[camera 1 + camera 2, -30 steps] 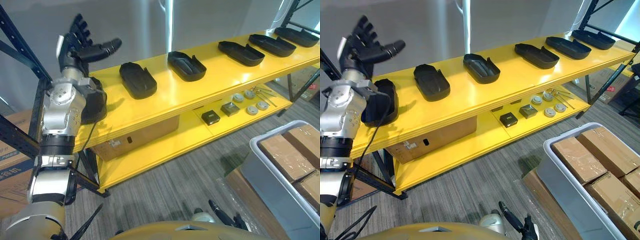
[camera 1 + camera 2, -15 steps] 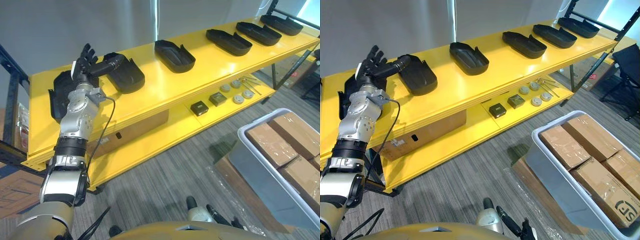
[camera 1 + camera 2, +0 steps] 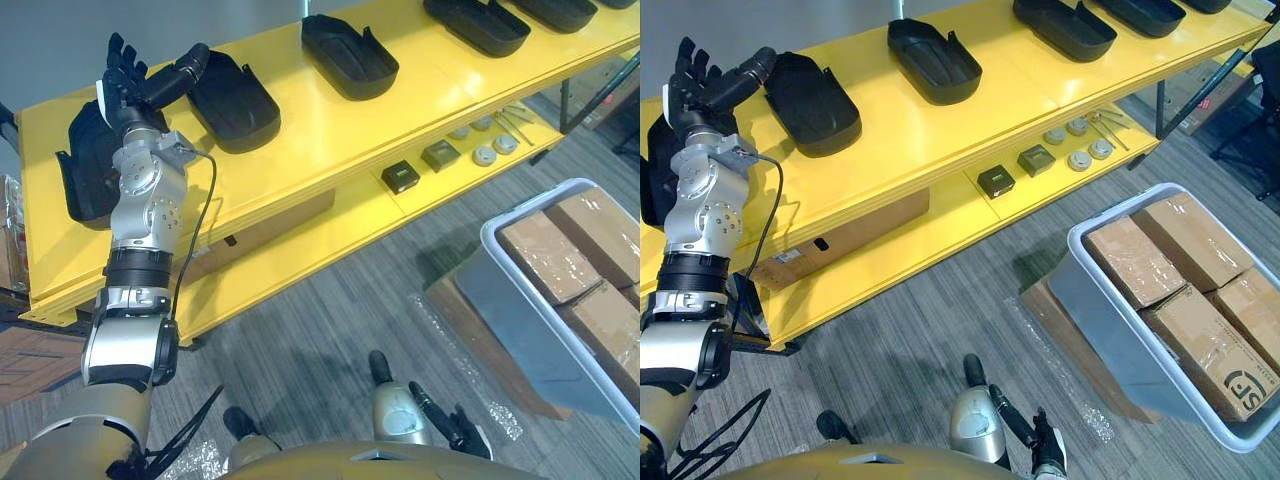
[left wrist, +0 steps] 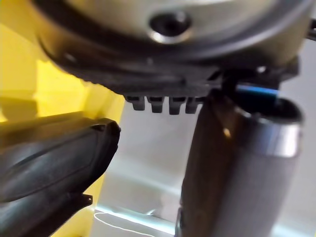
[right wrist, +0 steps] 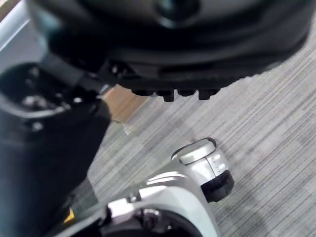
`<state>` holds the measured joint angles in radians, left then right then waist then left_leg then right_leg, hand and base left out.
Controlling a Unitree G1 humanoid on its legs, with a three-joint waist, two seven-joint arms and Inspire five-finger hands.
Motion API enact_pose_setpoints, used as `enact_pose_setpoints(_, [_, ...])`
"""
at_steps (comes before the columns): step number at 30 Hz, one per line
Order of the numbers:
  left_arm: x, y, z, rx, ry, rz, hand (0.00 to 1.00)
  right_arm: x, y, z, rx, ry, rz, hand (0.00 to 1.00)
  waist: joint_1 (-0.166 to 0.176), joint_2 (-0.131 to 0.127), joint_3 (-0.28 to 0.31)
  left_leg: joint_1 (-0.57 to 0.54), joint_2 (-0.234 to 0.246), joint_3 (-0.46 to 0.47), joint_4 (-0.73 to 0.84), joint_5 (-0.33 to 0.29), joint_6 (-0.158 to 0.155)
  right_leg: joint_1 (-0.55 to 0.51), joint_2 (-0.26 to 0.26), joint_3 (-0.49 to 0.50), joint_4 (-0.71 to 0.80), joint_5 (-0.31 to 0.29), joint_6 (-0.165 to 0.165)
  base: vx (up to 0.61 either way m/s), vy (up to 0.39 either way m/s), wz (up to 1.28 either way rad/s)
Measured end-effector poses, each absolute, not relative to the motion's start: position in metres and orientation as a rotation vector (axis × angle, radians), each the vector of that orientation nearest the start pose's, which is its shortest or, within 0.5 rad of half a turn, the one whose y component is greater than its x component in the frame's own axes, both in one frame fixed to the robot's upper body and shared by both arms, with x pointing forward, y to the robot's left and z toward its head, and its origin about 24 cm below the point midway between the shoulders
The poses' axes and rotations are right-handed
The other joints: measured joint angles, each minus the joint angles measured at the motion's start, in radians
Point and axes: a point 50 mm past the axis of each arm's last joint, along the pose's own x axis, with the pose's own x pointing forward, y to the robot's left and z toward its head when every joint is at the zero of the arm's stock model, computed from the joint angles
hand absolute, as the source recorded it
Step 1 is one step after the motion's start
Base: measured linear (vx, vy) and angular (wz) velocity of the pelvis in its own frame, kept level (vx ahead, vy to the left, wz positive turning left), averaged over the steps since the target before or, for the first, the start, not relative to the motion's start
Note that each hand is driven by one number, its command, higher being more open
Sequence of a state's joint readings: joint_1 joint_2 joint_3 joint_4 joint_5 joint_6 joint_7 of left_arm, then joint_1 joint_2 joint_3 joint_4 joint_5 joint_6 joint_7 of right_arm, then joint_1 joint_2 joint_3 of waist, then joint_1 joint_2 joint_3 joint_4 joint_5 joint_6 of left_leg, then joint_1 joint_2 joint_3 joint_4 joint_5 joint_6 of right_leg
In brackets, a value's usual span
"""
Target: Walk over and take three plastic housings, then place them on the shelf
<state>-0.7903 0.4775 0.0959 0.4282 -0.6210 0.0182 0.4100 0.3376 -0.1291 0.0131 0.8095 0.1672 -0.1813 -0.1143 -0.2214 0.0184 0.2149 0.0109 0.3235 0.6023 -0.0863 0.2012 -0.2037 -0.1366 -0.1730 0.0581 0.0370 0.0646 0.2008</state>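
The left arm [image 3: 140, 250] reaches straight up to the yellow shelf [image 3: 330, 135]. The left hand [image 3: 128, 88] is spread wide, thumb stretched over the second plastic housing [image 3: 240, 100] (touching or just above, hard to say). Another housing [image 3: 80, 180] lies behind the wrist. The right hand [image 5: 163, 44] hangs over the carpet [image 5: 276, 98]; it is open and empty.

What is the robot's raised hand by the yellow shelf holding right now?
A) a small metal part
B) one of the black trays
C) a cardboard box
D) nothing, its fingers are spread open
D: the left hand is raised over the top board of the yellow shelf with its fingers spread and nothing in them, while the black plastic housings lie on the board.
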Motion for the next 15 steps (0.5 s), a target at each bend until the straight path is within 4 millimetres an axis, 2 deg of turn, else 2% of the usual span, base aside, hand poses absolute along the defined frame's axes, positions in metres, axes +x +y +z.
enact_pose_setpoints(5, [0.367,0.252,0.216,-0.306,-0.313,0.438,1.00,0.060,-0.212,-0.143,-0.026,0.925,-0.300,1.00,0.003,0.007,0.019,-0.004,-0.001,0.015,0.000,0.000,0.000,-0.019,0.000,0.010,0.012,-0.001,0.001,0.00,-0.003,-0.04])
enact_pose_setpoints(10, [0.370,0.257,0.204,-0.304,-0.241,0.480,1.00,0.064,-0.214,-0.141,-0.025,0.905,-0.297,1.00,0.002,0.020,0.040,-0.003,-0.001,0.019,0.000,0.000,0.000,-0.020,0.000,0.012,0.013,-0.001,0.001,0.00,-0.001,-0.01])
enact_pose_setpoints(15, [0.372,0.259,0.196,-0.318,-0.193,0.500,1.00,0.064,-0.214,-0.140,0.008,0.901,-0.320,1.00,0.008,0.021,0.055,-0.007,-0.001,0.022,0.000,0.000,0.000,-0.028,0.000,0.014,0.014,-0.001,0.001,0.00,-0.001,-0.01])
